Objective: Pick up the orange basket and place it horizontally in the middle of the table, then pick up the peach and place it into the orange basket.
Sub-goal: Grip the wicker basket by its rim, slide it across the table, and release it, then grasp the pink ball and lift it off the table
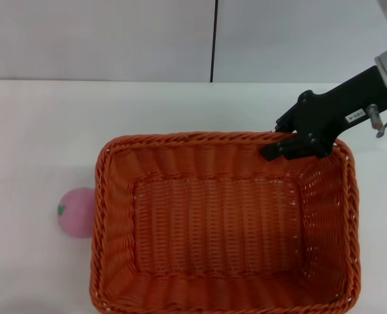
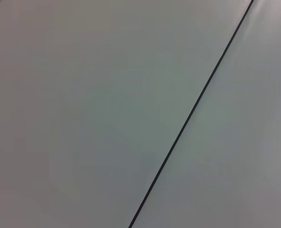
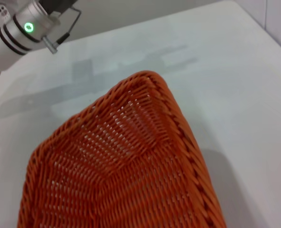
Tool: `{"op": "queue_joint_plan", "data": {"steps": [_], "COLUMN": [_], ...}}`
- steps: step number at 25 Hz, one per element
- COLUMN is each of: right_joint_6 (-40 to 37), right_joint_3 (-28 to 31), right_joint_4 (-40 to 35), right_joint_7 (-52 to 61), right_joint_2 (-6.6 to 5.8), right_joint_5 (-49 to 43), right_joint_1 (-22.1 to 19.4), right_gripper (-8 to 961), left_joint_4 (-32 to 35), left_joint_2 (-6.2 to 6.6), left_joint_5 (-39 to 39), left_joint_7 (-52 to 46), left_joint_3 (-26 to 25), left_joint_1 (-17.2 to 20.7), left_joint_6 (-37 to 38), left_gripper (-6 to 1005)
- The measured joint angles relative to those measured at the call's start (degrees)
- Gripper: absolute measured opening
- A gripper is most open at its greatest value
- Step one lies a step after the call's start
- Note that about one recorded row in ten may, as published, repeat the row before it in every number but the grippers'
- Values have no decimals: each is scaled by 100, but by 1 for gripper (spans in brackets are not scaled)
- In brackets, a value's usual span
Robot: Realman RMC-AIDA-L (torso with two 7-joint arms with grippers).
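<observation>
Woven orange basket [image 1: 223, 229]; smooth round peach [image 1: 76, 212]

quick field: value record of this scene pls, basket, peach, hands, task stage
basket: orange basket upright on the table, long side across the head view, nothing inside
peach: the peach on the table, against the basket's left outer wall
right hand: right hand at the basket's far rim near its right corner, apparently gripping it
left hand: not in view
task stage: peach not yet in basket
</observation>
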Motion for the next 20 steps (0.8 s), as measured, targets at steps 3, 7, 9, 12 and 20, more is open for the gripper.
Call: {"op": "queue_joint_plan", "data": {"steps": [3,7,9,12,20], "right_joint_6": [54,166,259,379,919], "right_joint_3": [-19,-20,-4,45,369], "right_joint_4": [46,126,150,157,-314], "right_joint_7": [86,189,202,202,6], "right_joint_2": [24,34,36,42,117], "right_joint_5": [-88,-120,-121,-93,592], "right_joint_1": [53,139,171,215,-20], "right_gripper": [231,237,240,244,408], "left_joint_4": [-6,-18,-18,-17,20], "left_joint_2": [0,0,0,0,16], "left_joint_5": [0,0,0,0,0], "left_joint_7": [0,-1,-1,-1,-1], "left_joint_3": [9,24,29,70,248], "left_joint_1": [-1,2,6,8,9], "left_joint_6": [5,12,16,40,56], "left_gripper": [737,734,733,732,727]}}
